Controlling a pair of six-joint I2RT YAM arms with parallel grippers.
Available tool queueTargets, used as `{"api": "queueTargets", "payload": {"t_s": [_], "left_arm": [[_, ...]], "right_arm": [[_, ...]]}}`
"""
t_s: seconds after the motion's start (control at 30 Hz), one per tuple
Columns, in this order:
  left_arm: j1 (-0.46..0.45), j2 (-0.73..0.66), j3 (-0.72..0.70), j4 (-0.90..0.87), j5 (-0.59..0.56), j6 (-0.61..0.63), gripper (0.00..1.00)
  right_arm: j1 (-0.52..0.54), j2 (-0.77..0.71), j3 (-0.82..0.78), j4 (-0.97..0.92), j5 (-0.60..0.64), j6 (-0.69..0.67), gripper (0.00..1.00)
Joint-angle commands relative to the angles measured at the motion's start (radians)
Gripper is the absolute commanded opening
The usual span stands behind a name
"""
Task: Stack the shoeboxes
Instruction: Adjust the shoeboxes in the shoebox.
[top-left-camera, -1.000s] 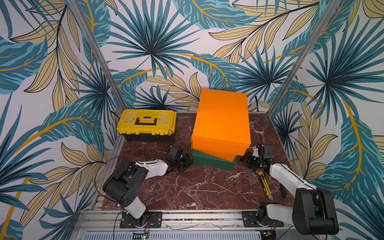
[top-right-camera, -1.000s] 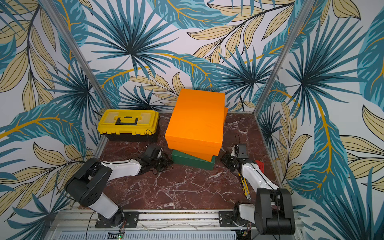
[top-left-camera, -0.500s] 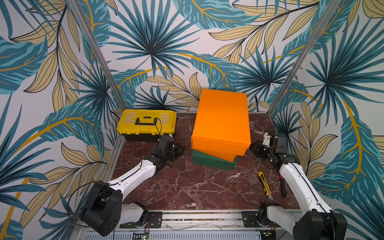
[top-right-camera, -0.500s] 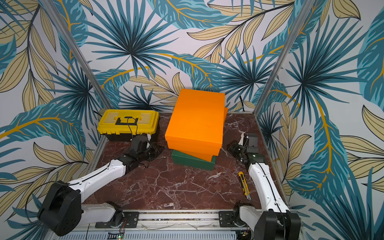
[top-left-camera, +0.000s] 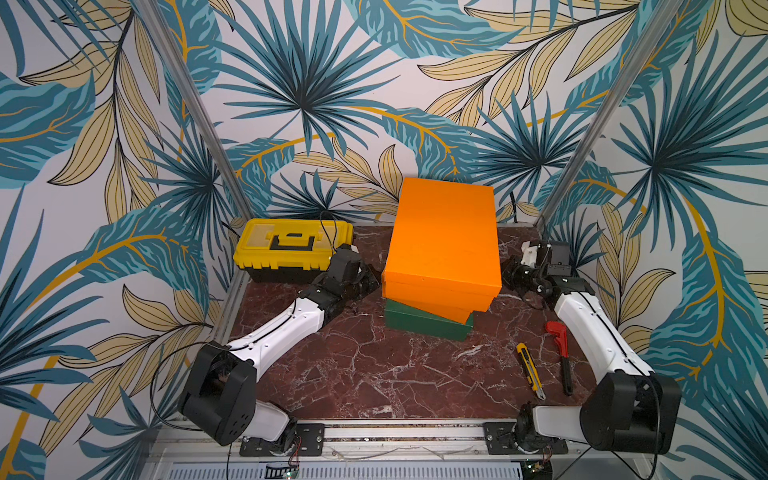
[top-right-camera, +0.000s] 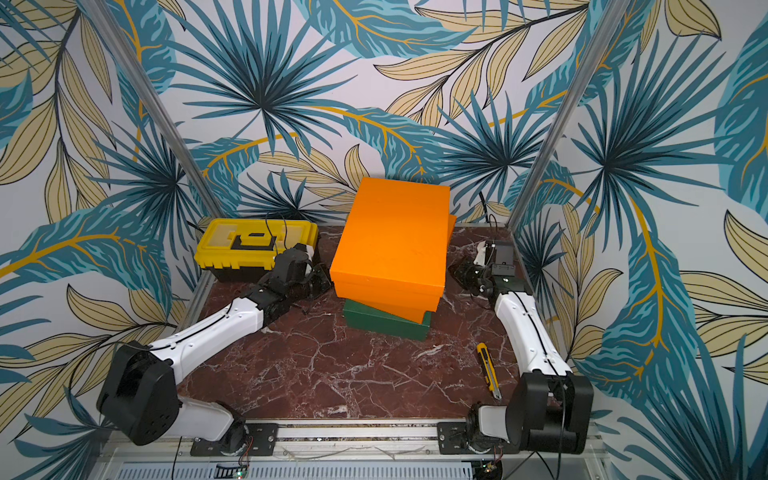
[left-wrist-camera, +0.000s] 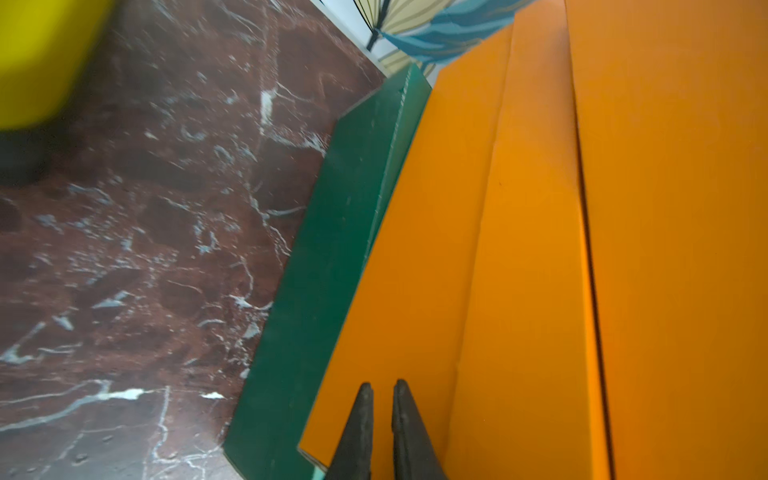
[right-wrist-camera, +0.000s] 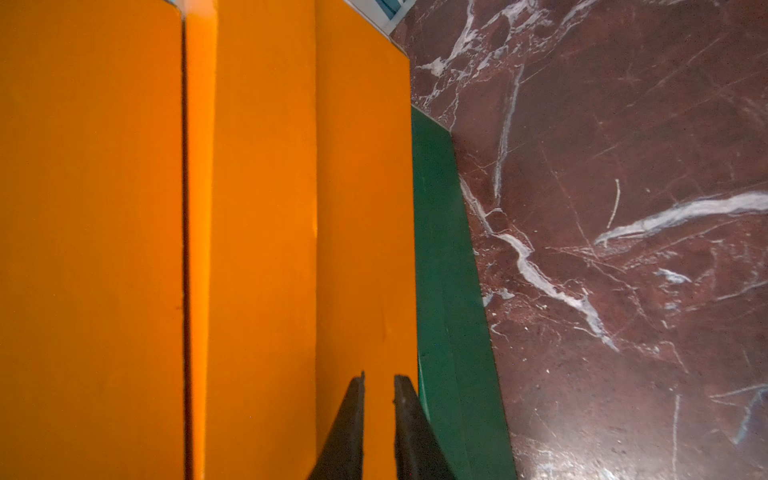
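Observation:
Three shoeboxes stand in one pile in both top views: a dark green shoebox (top-left-camera: 424, 324) at the bottom, an orange shoebox (top-left-camera: 432, 301) skewed on it, and a second orange shoebox (top-left-camera: 444, 232) on top. My left gripper (top-left-camera: 372, 282) is at the pile's left side. In the left wrist view it (left-wrist-camera: 381, 384) is shut but for a slit, its tips over the lower orange shoebox (left-wrist-camera: 415, 270) beside the green one (left-wrist-camera: 332, 249). My right gripper (top-left-camera: 505, 270) is at the right side, slightly open (right-wrist-camera: 379, 376), by the lower orange shoebox (right-wrist-camera: 361, 208). Neither holds anything.
A yellow-and-black toolbox (top-left-camera: 293, 245) sits at the back left, just behind my left wrist. A yellow utility knife (top-left-camera: 530, 370) and a red pipe wrench (top-left-camera: 559, 349) lie at the front right beside my right arm. Patterned walls close in the marble table (top-left-camera: 374, 374).
Both arms have stretched out from the front of the table. Each gripper has moved back along its side of the pile to the level of the lower orange shoebox. The shoeboxes have not shifted.

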Motion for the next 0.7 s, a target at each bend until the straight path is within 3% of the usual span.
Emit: {"api": "queueTargets", "payload": {"t_s": [0.0,0.67], "left_arm": [[-0.034,0.007,0.032,-0.014,0.003,0.002,0.13],[-0.090,-0.061,-0.035,-0.016,-0.023,-0.048,0.13]], "right_arm": [[-0.004,0.035,0.029,0.022,-0.037,0.019,0.17],[0.044,0.001,-0.041,0.082,-0.087,0.061,0.18]]}}
